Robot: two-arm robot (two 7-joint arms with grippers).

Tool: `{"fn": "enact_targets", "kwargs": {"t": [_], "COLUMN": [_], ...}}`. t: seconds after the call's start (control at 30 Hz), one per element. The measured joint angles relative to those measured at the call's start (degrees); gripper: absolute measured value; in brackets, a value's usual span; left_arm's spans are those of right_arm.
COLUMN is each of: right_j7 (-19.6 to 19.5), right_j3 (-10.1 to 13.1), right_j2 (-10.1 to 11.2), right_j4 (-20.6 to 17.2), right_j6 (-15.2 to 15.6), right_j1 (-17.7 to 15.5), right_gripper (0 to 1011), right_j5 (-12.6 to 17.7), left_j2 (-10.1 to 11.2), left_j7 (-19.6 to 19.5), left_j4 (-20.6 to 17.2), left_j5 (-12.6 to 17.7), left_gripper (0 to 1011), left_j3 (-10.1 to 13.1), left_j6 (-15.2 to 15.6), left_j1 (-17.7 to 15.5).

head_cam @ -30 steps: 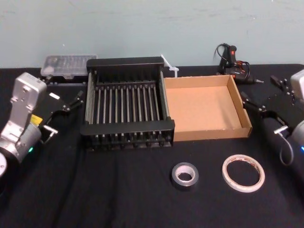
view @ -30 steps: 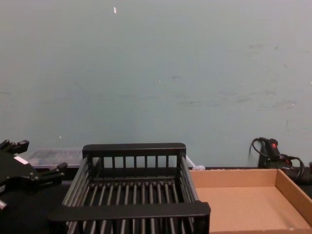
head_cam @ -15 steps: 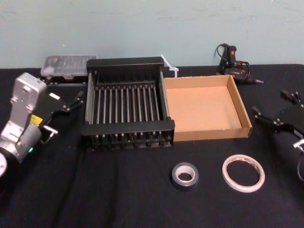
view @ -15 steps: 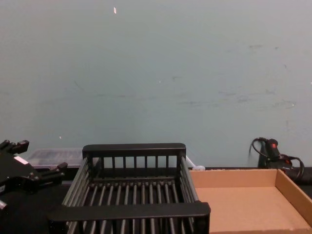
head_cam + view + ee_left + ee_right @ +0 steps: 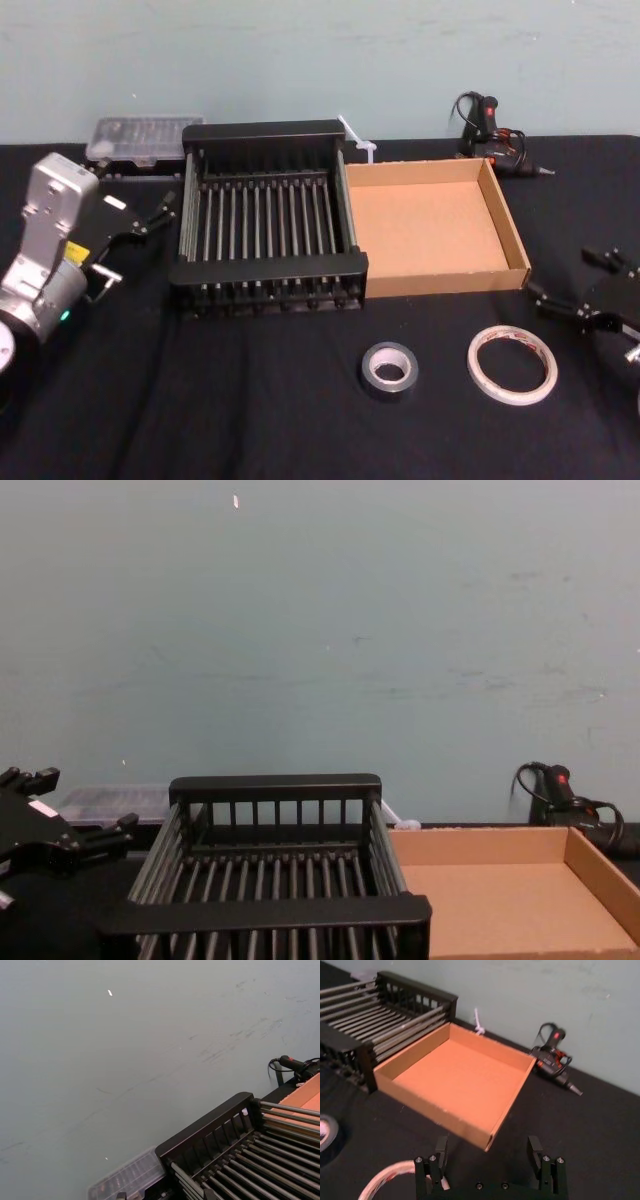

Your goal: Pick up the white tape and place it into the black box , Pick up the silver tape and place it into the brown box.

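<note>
Now, the white tape (image 5: 512, 363) lies flat on the near right of the table (image 5: 250, 420), with the silver tape (image 5: 389, 369) just left of it and apart from it; both sit nearer than the brown box (image 5: 455, 281) and the black box (image 5: 265, 268), which stand side by side with walls touching, both empty. The right pincer (image 5: 578, 282) hovers just right of the white tape and near the brown box's near right corner, jaws apart; the right wrist view shows its fingers (image 5: 440, 1154) spread above the roll's rim (image 5: 385, 1180). The left pincer (image 5: 138, 240) is parked left of the black box, jaws likewise apart. Both rolls are probably light and stiff; the white one is thin and low, so a pinch across one side of the ring, one finger inside the hole and one outside, looks the safest hold. A smooth rim may slip if caught shallowly. To reach the black box the white tape need not pass over the brown box's low walls. A clear case (image 5: 140, 135), a zip tie (image 5: 355, 135) and a corded tool (image 5: 490, 125) lie along the far edge, well clear of either route.
</note>
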Motion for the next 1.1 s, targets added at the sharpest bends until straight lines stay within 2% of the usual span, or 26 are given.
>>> {"fn": "enact_targets", "kwargs": {"t": [0.57,1.1], "right_j7": [4.1,6.4], "right_j3": [-0.1,-0.3], "right_j2": [-1.6,-3.7], "right_j4": [0.7,2.9], "right_j6": [6.6,9.0], "right_j1": [-0.9,0.1], "right_gripper": [1002,1002], "right_j5": [0.1,-1.5], "left_j2": [0.0,0.0], "left_j7": [0.0,0.0], "left_j4": [0.0,0.0], "left_j5": [0.0,0.0], "left_gripper": [1001,1001], "left_j3": [0.0,0.0], "left_j6": [0.0,0.0], "left_j1": [0.0,0.0]}}
